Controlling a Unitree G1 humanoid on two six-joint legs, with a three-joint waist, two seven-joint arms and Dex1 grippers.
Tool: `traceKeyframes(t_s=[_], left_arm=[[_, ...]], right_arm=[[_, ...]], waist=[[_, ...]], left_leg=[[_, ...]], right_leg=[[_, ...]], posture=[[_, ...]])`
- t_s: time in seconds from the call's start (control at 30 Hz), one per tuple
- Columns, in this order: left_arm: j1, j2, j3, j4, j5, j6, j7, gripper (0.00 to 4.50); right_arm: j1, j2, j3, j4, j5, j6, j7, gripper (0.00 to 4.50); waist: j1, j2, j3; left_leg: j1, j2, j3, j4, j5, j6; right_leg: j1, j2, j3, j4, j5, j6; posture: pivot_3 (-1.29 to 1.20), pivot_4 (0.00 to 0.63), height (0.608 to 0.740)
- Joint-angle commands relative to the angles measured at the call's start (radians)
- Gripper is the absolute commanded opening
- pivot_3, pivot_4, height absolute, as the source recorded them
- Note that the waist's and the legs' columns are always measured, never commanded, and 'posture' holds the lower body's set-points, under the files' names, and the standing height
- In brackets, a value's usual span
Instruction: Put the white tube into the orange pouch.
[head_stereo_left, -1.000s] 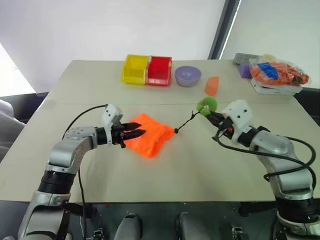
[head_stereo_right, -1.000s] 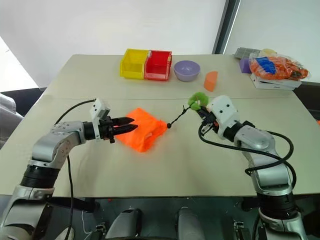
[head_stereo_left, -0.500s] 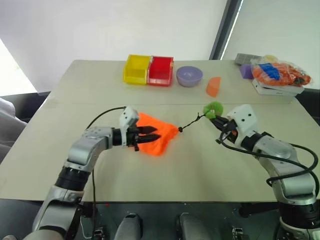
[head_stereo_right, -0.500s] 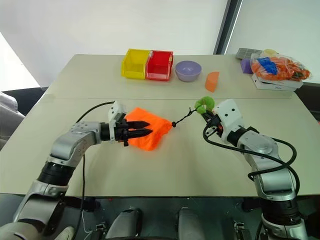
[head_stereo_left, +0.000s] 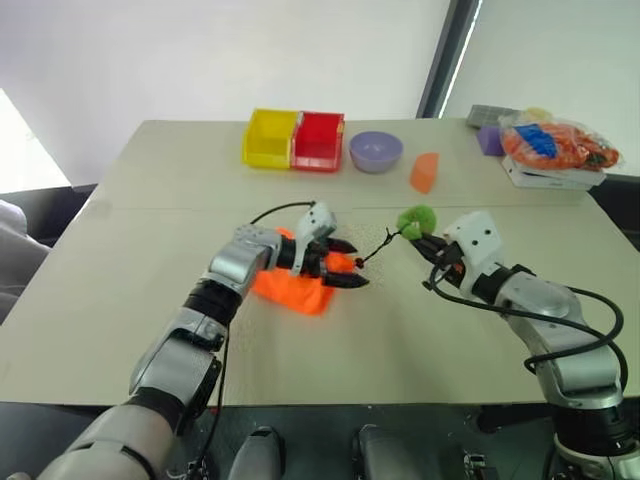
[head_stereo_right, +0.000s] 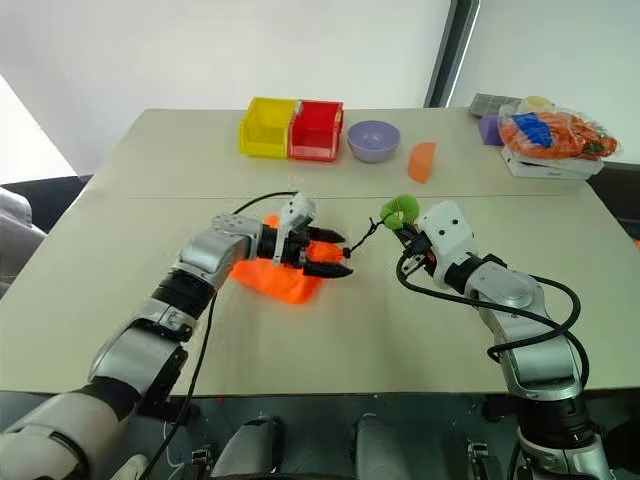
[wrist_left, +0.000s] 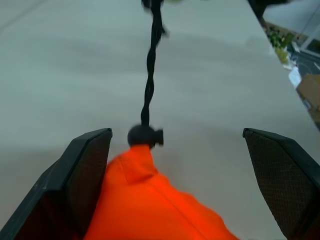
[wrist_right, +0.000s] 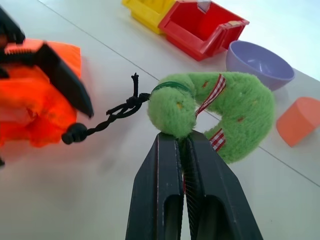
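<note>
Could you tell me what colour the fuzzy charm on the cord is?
Green fuzzy charm with red-and-white checked ribbon; clearest in the right wrist view.

Pale beige tabletop (head_stereo_left: 150, 300), matte, crossed side to side by a thin seam (head_stereo_left: 180, 208) about midway. Behind it a plain white wall (head_stereo_left: 250, 50), evenly and softly lit. Right of the wall a dark slanted post (head_stereo_left: 445, 55), like a window frame, with a bright whitish pane (head_stereo_left: 560, 50) beyond. Strong light at the left edge, washing out a patch (head_stereo_left: 20, 140) beside the tabletop. Below that patch, dark flooring (head_stereo_left: 40, 185) and part of something grey and rounded (head_stereo_left: 15, 240), too cut off to tell. Under the near edge of the tabletop, dark floor (head_stereo_right: 420, 440) in shadow.
</note>
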Motion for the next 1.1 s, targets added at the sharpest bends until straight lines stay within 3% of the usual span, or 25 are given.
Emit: traceKeyframes(t_s=[0.03,0.2,0.3,0.33,0.37,1.1], left_arm=[[-0.044,-0.009,0.021,0.037,0.022,-0.044,-0.02,4.46],[-0.049,-0.024,0.052,0.082,0.013,-0.05,-0.027,4.46],[-0.049,-0.038,0.074,0.094,0.013,-0.043,-0.017,3.74],[-0.05,-0.041,0.077,0.095,0.016,-0.043,-0.014,3.09],[-0.049,-0.044,0.079,0.095,0.019,-0.044,-0.011,2.88],[-0.058,-0.071,0.099,0.102,0.022,0.0,-0.099,2.88]], right_arm=[[-0.015,0.005,-0.015,-0.071,0.02,-0.003,-0.014,0.0],[-0.012,0.001,-0.01,-0.082,0.023,0.0,-0.016,0.0],[-0.014,-0.001,-0.004,-0.079,0.023,-0.002,-0.016,0.0],[-0.015,-0.002,-0.001,-0.078,0.023,-0.003,-0.016,0.0],[-0.016,-0.003,0.002,-0.076,0.022,-0.004,-0.015,0.0],[-0.011,-0.006,0.025,-0.074,0.019,-0.011,-0.015,0.0]], waist=[[0.001,0.0,0.0],[0.001,0.0,0.0],[0.001,0.0,0.0],[0.001,0.0,0.0],[0.0,0.0,0.0],[0.0,0.0,0.0]], left_leg=[[0.0,0.0,0.0,0.0,0.0,0.0],[0.0,0.0,0.0,0.0,0.0,0.0],[0.0,0.0,-0.001,0.0,0.0,0.0],[0.0,0.0,-0.001,0.0,0.0,0.0],[0.0,0.0,-0.001,0.0,0.0,0.0],[0.0,0.0,-0.001,0.0,0.0,0.0]], right_leg=[[0.0,0.0,0.0,0.0,0.0,0.0],[0.0,0.0,0.0,0.0,0.0,0.001],[0.001,0.0,0.0,0.0,0.0,0.0],[0.001,0.0,0.0,0.0,0.0,0.0],[0.001,0.0,0.0,0.0,0.0,0.0],[0.001,0.0,0.0,0.001,0.0,0.0]], posture=[[0.0,0.15,0.74],[0.0,0.15,0.74],[0.0,0.15,0.74],[0.0,0.15,0.74],[0.0,0.15,0.74],[0.0,0.15,0.74]])
